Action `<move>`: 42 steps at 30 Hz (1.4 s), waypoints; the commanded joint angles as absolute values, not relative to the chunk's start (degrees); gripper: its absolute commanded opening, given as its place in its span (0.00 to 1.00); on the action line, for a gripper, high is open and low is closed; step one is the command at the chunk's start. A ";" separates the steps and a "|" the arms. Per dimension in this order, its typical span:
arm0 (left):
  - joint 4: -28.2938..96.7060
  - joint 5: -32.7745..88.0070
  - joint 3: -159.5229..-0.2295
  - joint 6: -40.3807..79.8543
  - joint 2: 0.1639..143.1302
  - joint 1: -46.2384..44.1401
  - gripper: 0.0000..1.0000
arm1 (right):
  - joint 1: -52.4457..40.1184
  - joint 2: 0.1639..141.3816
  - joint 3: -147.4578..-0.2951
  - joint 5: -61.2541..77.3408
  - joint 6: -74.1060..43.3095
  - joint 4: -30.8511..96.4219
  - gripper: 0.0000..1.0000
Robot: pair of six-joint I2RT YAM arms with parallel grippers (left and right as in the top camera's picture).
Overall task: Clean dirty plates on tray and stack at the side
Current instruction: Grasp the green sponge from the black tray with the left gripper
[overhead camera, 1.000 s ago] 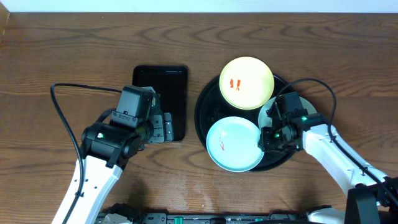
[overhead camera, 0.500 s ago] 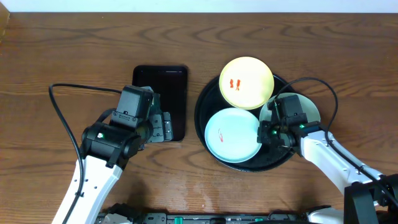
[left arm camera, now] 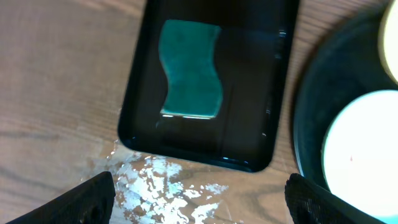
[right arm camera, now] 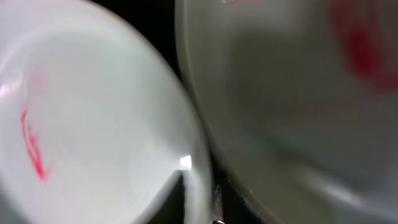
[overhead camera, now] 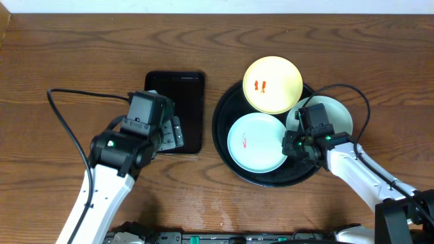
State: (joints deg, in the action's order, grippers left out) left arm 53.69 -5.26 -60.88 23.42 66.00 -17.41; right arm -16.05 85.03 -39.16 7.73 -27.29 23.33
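Moved: the pale mint-white round plate with a thin red smear (overhead camera: 257, 142) sits higher on the tray than a second ago, and the pale yellow round plate with two red marks (overhead camera: 272, 84) has shifted up and right, overhanging the rim.
Third plate: the second pale mint-white plate (overhead camera: 332, 112) lies at the tray's right rim, partly under the right arm.
Tray: the large round glossy black tray (overhead camera: 222, 129) stands on the brown wooden table (overhead camera: 68, 54).
Right gripper (overhead camera: 296, 144): sits between the two mint plates; its fingers are slightly open.
Left gripper (left arm camera: 199, 208): fingers wide apart and holding nothing, at the edge of the small rectangular black tray (left arm camera: 261, 124), which holds a green sponge (left arm camera: 189, 68).

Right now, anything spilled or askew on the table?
Yes: the pale yellow round plate overhangs the far rim of the large round black tray.
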 commanded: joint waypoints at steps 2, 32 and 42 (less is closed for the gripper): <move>52.40 -7.07 -59.68 28.18 71.50 -13.45 0.88 | -17.15 85.41 -39.31 7.35 -26.92 23.33 0.43; 37.91 1.08 -61.41 22.11 102.17 -9.28 0.11 | -17.15 85.41 -39.31 7.33 -26.50 22.48 0.41; 35.38 -2.44 -61.36 19.92 97.56 -9.28 0.58 | -17.15 85.41 -39.31 7.31 -26.50 22.50 0.43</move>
State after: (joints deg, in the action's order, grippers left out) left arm 36.38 0.30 -61.17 20.93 97.25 -9.47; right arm -16.58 85.03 -39.16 7.81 -26.81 22.63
